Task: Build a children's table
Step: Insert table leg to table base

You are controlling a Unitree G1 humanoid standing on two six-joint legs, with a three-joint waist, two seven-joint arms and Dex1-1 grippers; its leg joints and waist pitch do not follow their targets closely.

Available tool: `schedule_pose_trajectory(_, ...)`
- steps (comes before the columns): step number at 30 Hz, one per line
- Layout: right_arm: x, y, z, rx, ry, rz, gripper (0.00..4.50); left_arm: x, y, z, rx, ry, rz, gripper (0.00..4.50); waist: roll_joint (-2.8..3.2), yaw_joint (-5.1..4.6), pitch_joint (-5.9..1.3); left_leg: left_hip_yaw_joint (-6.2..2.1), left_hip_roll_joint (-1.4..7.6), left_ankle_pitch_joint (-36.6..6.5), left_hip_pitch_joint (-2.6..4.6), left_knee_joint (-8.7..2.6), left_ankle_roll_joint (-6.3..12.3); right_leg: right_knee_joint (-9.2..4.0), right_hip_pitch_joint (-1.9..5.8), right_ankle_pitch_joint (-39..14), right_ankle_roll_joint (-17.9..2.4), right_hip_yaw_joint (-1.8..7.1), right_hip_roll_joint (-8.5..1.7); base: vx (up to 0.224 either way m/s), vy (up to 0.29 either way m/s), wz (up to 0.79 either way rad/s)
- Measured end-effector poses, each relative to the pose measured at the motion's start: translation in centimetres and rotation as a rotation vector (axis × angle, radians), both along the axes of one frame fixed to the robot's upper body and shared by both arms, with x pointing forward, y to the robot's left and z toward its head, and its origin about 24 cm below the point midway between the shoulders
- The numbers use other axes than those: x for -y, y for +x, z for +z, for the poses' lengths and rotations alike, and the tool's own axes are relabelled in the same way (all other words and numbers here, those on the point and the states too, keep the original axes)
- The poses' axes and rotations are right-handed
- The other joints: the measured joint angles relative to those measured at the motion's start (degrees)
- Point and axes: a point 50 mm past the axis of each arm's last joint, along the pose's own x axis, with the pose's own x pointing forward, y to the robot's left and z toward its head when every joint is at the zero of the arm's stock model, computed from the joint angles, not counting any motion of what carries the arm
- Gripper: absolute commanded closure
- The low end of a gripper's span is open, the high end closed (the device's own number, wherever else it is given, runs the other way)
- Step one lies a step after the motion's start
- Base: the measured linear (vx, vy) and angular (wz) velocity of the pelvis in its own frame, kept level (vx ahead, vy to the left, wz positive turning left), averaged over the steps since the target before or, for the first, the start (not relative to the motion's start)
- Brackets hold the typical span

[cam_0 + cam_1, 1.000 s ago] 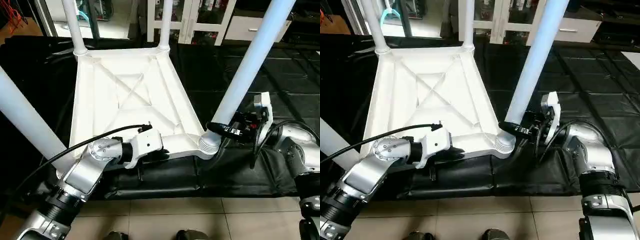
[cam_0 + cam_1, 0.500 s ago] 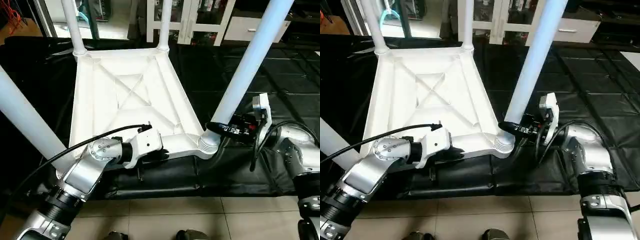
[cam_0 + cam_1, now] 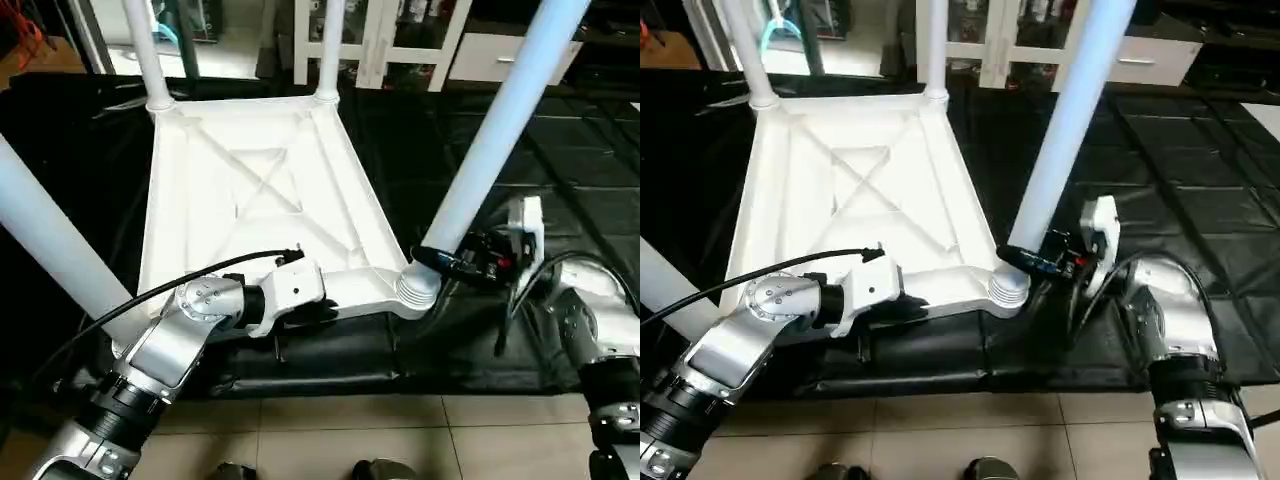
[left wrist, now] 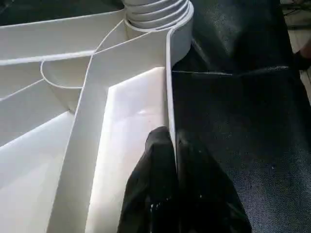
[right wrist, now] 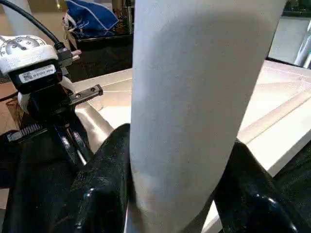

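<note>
White plastic table top (image 3: 250,200) lies ribs-up on the black floor mat (image 3: 560,150), left tool (image 4: 175,160) pinched shut on its near rim, right tool (image 5: 180,194) clamped round the near-right leg (image 3: 500,120) above its socket (image 3: 415,290); off-axis pressure could jam or unseat it.
</note>
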Motion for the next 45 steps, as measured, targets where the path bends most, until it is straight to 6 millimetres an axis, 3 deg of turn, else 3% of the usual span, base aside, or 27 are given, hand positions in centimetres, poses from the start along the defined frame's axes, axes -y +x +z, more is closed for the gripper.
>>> schedule_pose_trajectory(28,-0.6,-1.2,-0.9,0.248,-0.041,0.015,2.64,-0.3,-0.1,-0.1,-0.013,0.001,-0.002,4.50,0.17,-0.18,-0.10,-0.02,0.20,0.0,0.11,0.13,0.00,0.39,-0.03,0.0,0.0,-0.01,0.14,0.000,0.000,0.00)
schedule_pose_trajectory(39,-1.4,0.4,-1.1,0.084,0.039,-0.050,2.64,-0.6,0.1,-0.1,-0.015,0.019,0.016,4.50,0.05,-0.20,-0.17,-0.09,0.47,0.1,0.11,0.33,-0.08,0.46,-0.02,0.0,0.0,0.00,0.42,0.000,0.000,0.00)
schedule_pose_trajectory(45,-1.8,0.8,-1.0,-0.021,0.045,-0.061,2.64,-0.8,0.1,-0.1,-0.017,0.030,0.027,4.50,-0.30,-0.52,-0.39,-0.14,0.56,0.1,0.16,0.41,-0.12,0.48,0.00,0.0,0.0,0.06,0.57,0.000,0.000,0.00)
